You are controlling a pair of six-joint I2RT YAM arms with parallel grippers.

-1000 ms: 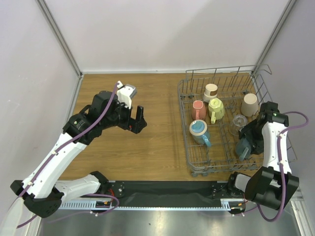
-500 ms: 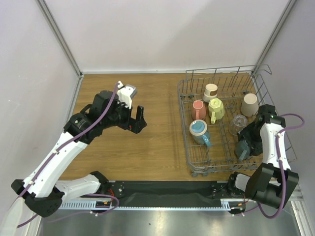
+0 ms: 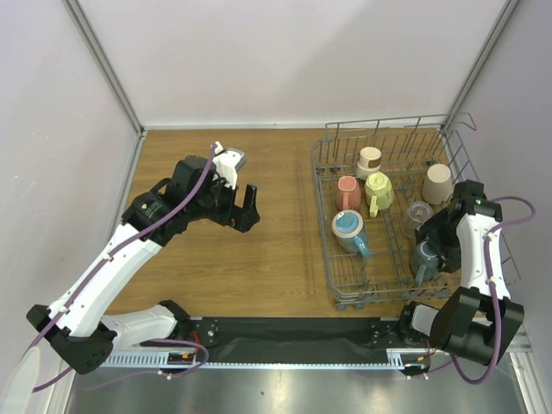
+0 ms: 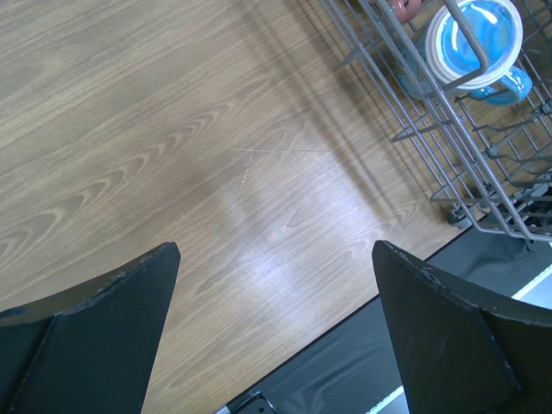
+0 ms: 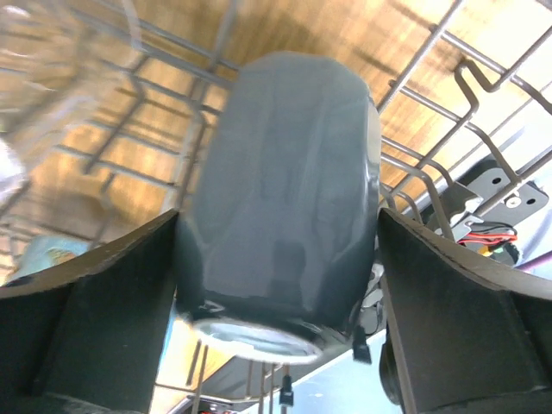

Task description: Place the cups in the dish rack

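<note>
From above, at the near right corner of the dish rack (image 3: 349, 280): grey-blue cup (image 3: 425, 257). Left wrist: left gripper (image 4: 276, 250) jaws spread wide, empty, over wooden surface (image 4: 172, 129). Right wrist: faceted glossy cup with pale rim, right gripper (image 5: 278, 233) jaws flanking it closely; gripping or not, impossible to tell.

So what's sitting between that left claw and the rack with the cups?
Nothing: just bare wooden table between the left claw and the dish rack, clear in the top view and left wrist view.
</note>
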